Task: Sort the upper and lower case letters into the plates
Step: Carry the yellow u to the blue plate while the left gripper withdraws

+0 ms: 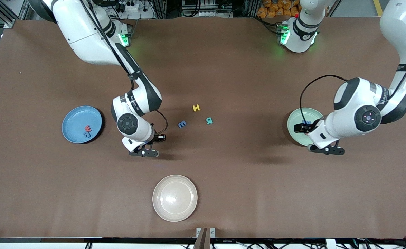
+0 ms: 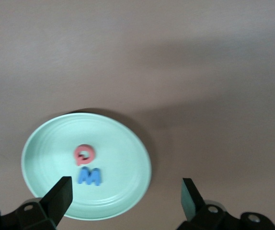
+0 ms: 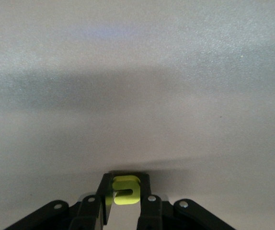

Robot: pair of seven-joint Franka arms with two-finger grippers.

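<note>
My right gripper (image 1: 144,152) is shut on a small yellow letter (image 3: 128,190), over bare table between the sky-blue plate (image 1: 72,121) and the loose letters. That plate holds a red letter (image 1: 87,128) and a blue letter (image 1: 87,135). A yellow H (image 1: 196,108), a blue m (image 1: 182,124) and a teal R (image 1: 209,120) lie mid-table. My left gripper (image 2: 125,199) is open and empty over the rim of the mint plate (image 2: 123,143), which holds a red-pink letter (image 2: 85,154) and a blue M (image 2: 89,177). The left arm hides much of the mint plate (image 1: 304,114) in the front view.
A cream-beige plate (image 1: 175,212) sits empty near the table's edge closest to the front camera. The brown table (image 1: 244,180) spreads wide around the plates.
</note>
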